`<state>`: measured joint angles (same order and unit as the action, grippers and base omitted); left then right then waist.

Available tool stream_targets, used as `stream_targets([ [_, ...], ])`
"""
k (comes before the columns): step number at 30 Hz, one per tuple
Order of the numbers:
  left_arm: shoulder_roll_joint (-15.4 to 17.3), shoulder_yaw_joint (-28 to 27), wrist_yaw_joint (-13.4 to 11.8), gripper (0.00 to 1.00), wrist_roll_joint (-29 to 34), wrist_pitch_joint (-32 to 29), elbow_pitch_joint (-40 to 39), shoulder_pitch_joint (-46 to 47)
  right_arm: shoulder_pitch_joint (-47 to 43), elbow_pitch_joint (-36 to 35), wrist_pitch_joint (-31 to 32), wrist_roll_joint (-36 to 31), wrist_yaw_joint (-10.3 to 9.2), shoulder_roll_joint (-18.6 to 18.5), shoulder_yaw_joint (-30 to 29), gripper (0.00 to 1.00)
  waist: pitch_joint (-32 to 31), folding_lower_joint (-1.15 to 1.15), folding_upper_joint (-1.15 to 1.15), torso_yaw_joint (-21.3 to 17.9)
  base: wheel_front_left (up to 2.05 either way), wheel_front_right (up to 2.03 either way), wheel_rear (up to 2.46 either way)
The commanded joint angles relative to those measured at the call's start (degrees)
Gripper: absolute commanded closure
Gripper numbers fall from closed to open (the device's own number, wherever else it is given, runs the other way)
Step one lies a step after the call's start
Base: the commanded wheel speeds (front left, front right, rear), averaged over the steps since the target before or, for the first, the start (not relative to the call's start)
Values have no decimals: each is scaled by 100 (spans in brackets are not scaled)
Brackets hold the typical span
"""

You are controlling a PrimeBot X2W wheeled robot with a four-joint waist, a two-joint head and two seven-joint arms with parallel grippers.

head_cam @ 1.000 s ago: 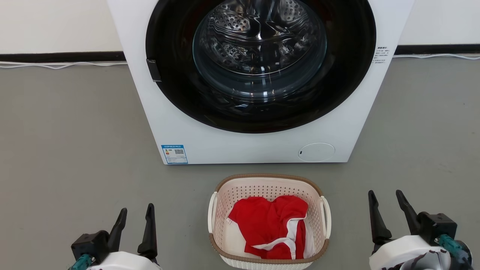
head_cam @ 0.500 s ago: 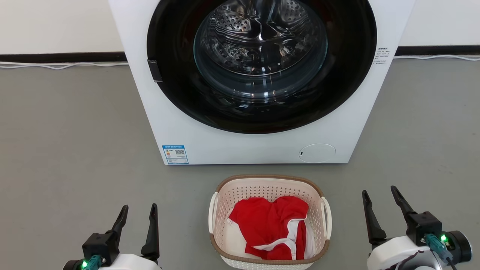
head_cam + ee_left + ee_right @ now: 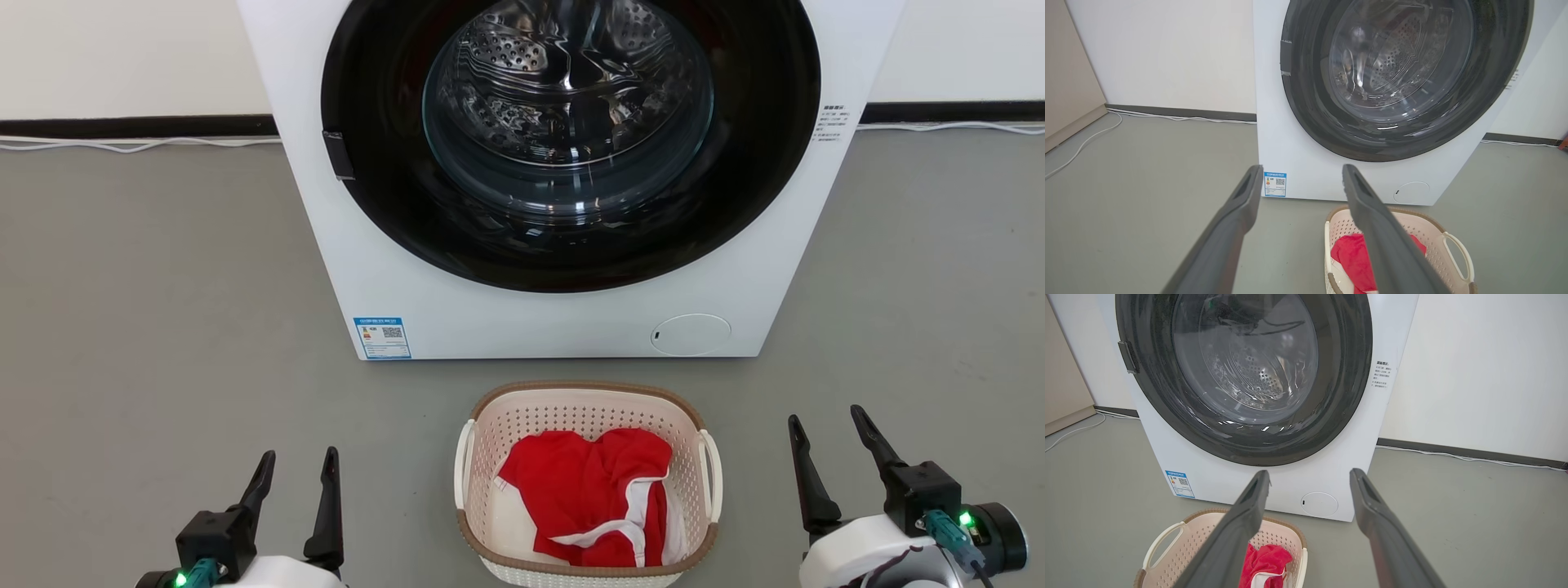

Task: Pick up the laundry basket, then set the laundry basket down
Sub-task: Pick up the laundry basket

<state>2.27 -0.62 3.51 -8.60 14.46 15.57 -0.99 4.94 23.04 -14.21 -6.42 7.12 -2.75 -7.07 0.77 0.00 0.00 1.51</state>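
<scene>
The laundry basket (image 3: 584,412) stands upright on the grey floor (image 3: 163,286), just in front of the washing machine (image 3: 506,318), a red garment (image 3: 588,490) inside; its loop handles (image 3: 462,465) face left and right, one long side towards the machine. Its long axis runs left to right. The left claw (image 3: 299,454) and right claw (image 3: 824,415) flank it, well apart, both released and holding nothing.

The laundry basket (image 3: 584,412), with a garment (image 3: 584,490) in it, stands on the floor (image 3: 163,286) just before the washing machine (image 3: 531,318), between the left gripper (image 3: 300,454) and the right gripper (image 3: 824,416), touching neither.
</scene>
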Motion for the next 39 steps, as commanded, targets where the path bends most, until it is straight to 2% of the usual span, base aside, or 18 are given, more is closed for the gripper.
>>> stream_targets([
  [1,61,-187,-46,0,8,54,-125,66,208,-105,-79,7,36,-24,127,0,9,0,0,-6,0,0,0],
  [12,61,-194,-49,0,-21,54,-165,195,346,-83,-79,101,36,-18,91,0,328,0,0,-37,0,0,0],
  [25,61,139,34,0,-136,54,-2,947,1018,240,-79,168,36,-14,19,0,1366,0,0,-124,0,0,0],
  [34,61,588,34,0,-111,54,614,1781,1766,933,-79,129,36,-13,-130,0,2249,0,0,-171,0,0,0],
  [39,61,780,-5,0,-93,54,1084,2245,2203,1588,-79,65,36,-13,-149,0,2657,0,0,-205,0,0,0],
])
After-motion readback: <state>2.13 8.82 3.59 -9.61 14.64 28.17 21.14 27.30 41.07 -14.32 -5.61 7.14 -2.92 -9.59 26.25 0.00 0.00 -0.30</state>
